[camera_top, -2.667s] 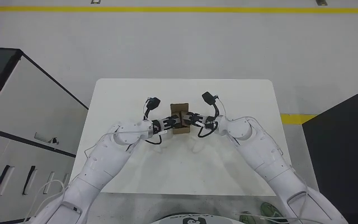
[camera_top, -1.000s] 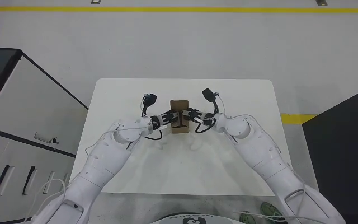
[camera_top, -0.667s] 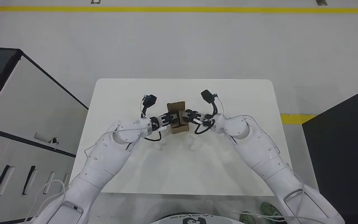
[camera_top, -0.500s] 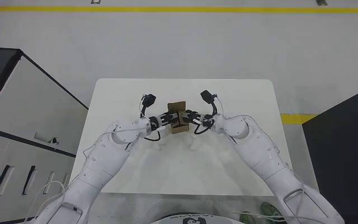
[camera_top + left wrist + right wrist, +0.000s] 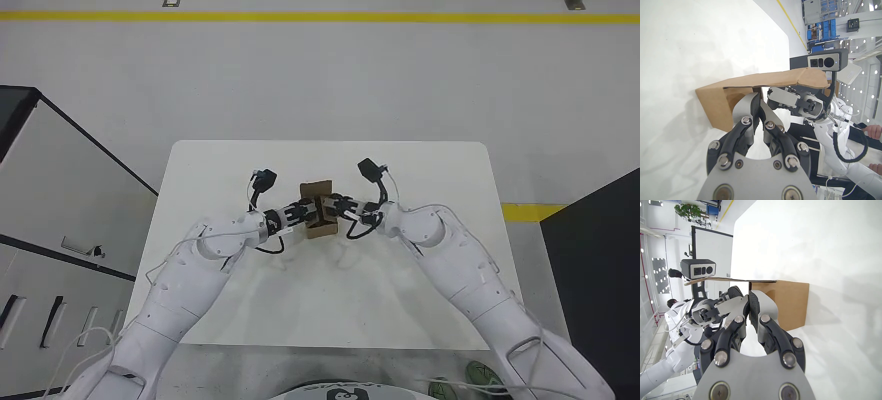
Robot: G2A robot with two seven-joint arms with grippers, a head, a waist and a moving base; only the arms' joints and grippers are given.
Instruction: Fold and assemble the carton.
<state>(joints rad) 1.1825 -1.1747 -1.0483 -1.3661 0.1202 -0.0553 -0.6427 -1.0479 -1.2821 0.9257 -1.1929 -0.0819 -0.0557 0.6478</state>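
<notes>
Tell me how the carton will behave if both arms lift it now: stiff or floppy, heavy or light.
Probably light: the carton is thin brown cardboard, still open. Likely floppy: its long flap stands free and could swing. It may buckle where the left gripper and right gripper pinch it, jaws shut on thin edges.

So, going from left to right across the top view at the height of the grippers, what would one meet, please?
cabinet → table → left gripper → carton → right gripper → yellow floor strip → dark panel
</notes>
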